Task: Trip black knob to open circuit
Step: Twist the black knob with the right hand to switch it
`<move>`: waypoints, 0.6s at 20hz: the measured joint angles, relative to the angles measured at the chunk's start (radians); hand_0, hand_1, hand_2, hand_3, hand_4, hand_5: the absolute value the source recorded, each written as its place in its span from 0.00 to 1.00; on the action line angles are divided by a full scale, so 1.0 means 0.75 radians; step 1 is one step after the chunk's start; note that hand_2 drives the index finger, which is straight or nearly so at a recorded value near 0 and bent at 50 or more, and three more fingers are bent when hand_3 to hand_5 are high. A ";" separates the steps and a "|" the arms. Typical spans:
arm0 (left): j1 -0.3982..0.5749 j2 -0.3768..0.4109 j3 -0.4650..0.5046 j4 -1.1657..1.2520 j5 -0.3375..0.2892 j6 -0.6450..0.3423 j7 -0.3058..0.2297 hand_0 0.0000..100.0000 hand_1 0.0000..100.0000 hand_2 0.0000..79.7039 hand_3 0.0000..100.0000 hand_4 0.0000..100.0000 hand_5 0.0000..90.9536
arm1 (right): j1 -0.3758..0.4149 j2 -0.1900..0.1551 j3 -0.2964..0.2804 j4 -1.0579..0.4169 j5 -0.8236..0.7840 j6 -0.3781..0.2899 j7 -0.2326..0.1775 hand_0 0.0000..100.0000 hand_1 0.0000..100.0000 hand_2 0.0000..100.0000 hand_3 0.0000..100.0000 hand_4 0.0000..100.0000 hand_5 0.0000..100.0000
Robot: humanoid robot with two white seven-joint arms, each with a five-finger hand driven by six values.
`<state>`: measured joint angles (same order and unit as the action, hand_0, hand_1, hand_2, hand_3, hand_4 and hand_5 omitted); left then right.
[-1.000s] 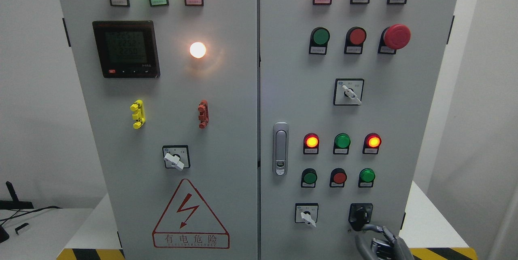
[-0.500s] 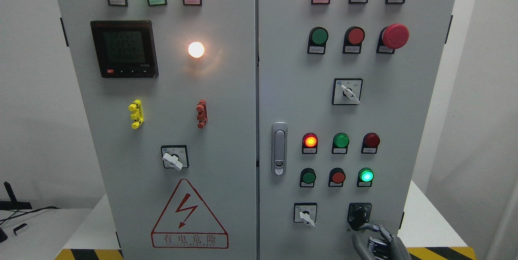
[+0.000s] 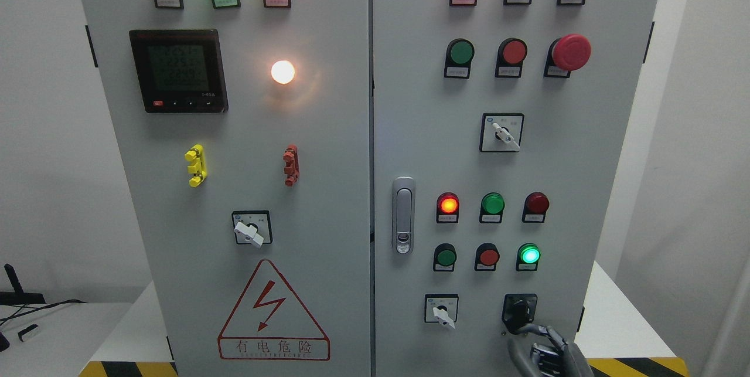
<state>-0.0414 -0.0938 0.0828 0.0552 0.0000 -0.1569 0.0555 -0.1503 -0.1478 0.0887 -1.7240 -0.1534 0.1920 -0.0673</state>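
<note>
Head view: right robot hand point(image 3: 542, 347) fingertips touch black knob point(image 3: 519, 311).

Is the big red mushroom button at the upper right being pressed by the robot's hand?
No. The red mushroom button stands untouched high on the panel, while the right hand is far below, at the black knob.

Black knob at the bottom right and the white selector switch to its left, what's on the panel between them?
Head view: nothing; only bare grey panel separates the black knob and white selector switch.
</note>
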 measured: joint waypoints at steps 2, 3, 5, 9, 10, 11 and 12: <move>0.000 0.000 0.000 0.000 0.000 0.000 0.000 0.12 0.39 0.00 0.00 0.00 0.00 | 0.002 0.000 -0.001 0.000 0.000 0.000 0.001 0.39 0.65 0.38 1.00 1.00 0.94; 0.000 0.000 0.000 0.000 0.000 0.000 0.000 0.12 0.39 0.00 0.00 0.00 0.00 | 0.002 0.000 -0.002 0.000 0.001 -0.001 0.001 0.39 0.65 0.38 1.00 1.00 0.94; 0.000 0.000 0.000 0.000 0.000 0.000 0.000 0.12 0.39 0.00 0.00 0.00 0.00 | 0.004 0.000 -0.004 0.000 0.001 -0.002 0.002 0.39 0.65 0.38 1.00 1.00 0.94; 0.000 0.000 0.000 0.000 0.000 0.000 0.000 0.12 0.39 0.00 0.00 0.00 0.00 | 0.007 -0.001 -0.009 0.000 0.005 -0.005 0.004 0.39 0.65 0.38 1.00 1.00 0.94; 0.000 0.000 0.000 0.000 0.000 0.000 0.000 0.12 0.39 0.00 0.00 0.00 0.00 | 0.008 -0.002 -0.010 0.001 0.006 -0.006 0.006 0.39 0.65 0.38 1.00 1.00 0.94; 0.000 0.000 0.000 0.000 0.000 0.000 0.000 0.12 0.39 0.00 0.00 0.00 0.00 | 0.008 -0.002 -0.011 0.002 0.007 -0.007 0.008 0.39 0.65 0.38 1.00 1.00 0.94; 0.000 0.000 0.000 0.000 0.000 0.000 0.000 0.12 0.39 0.00 0.00 0.00 0.00 | 0.008 -0.002 -0.013 0.003 0.008 -0.007 0.009 0.39 0.65 0.38 1.00 1.00 0.94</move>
<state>-0.0414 -0.0938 0.0828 0.0552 0.0000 -0.1569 0.0555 -0.1441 -0.1495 0.0790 -1.7218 -0.1472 0.1864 -0.0604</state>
